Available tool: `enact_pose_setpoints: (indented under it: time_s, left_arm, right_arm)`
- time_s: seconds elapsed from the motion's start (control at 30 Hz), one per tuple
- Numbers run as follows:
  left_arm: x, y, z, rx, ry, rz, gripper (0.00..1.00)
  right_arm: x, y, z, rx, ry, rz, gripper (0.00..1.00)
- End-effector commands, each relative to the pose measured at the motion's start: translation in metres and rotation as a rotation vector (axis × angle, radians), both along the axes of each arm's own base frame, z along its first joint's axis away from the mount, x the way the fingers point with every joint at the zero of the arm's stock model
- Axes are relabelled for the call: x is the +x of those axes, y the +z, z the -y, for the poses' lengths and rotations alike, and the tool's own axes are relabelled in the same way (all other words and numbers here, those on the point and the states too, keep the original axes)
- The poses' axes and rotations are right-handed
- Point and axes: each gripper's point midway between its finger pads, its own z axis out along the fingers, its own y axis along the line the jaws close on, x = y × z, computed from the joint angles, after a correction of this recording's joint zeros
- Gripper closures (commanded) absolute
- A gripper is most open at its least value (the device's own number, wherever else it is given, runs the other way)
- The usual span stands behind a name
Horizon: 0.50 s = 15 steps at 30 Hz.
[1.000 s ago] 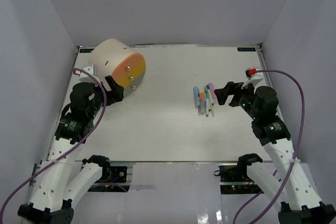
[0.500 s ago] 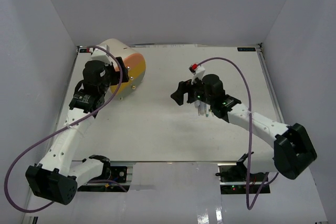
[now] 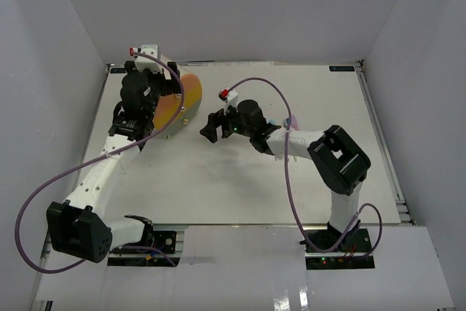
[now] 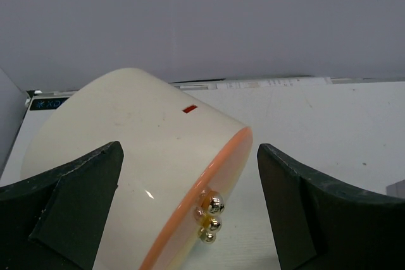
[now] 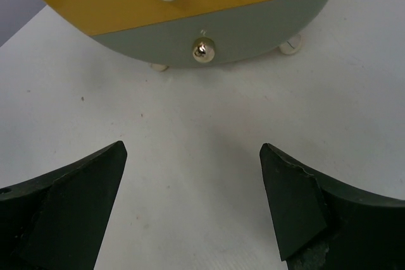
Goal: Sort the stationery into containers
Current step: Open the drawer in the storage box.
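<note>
The cream cylindrical organizer lies on its side at the table's back left, its orange and yellow face turned right. My left gripper is open and hangs over its body. In the left wrist view the cream body and three brass knobs lie between the fingers, untouched. My right gripper is open and empty, low in front of the face. The right wrist view shows a yellow band and a grey-green band, each with a knob. The pens are mostly hidden behind the right arm.
The organizer stands on small white feet. White walls close the table at the back and both sides. The right arm stretches across the middle of the table, with its purple cable looping above.
The left gripper rose from beside the organizer to over its top. The right gripper swept left from the pens to just in front of the organizer's face.
</note>
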Motion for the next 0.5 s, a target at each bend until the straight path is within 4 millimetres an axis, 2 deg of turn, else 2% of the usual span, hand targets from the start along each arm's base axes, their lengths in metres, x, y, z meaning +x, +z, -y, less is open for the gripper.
enact_pose_setpoints:
  time_s: [0.0, 0.13, 0.23, 0.33, 0.37, 0.4, 0.47]
  left_arm:
    - [0.001, 0.028, -0.002, 0.048, -0.003, 0.100, 0.02]
    - [0.002, 0.005, 0.003, 0.045, -0.028, 0.064, 0.02]
    - [0.002, -0.012, 0.007, 0.037, -0.048, 0.027, 0.02]
    - [0.002, -0.020, 0.008, 0.039, -0.051, 0.018, 0.02]
    - [0.002, -0.024, 0.008, 0.041, -0.051, 0.011, 0.02]
    - [0.002, -0.026, 0.008, 0.032, -0.049, 0.008, 0.02]
    - [0.002, -0.028, 0.009, 0.010, -0.050, 0.004, 0.02]
  right_arm:
    - [0.013, 0.043, -0.040, 0.134, 0.055, 0.113, 0.09]
    - [0.027, 0.036, -0.064, 0.150, 0.069, 0.131, 0.17]
    - [0.037, 0.029, -0.080, 0.146, 0.081, 0.125, 0.20]
    - [0.041, 0.025, -0.092, 0.151, 0.094, 0.127, 0.23]
    - [0.042, 0.016, -0.095, 0.141, 0.096, 0.117, 0.25]
    - [0.043, 0.020, -0.100, 0.148, 0.101, 0.125, 0.28]
    - [0.044, 0.008, -0.104, 0.134, 0.103, 0.109, 0.29]
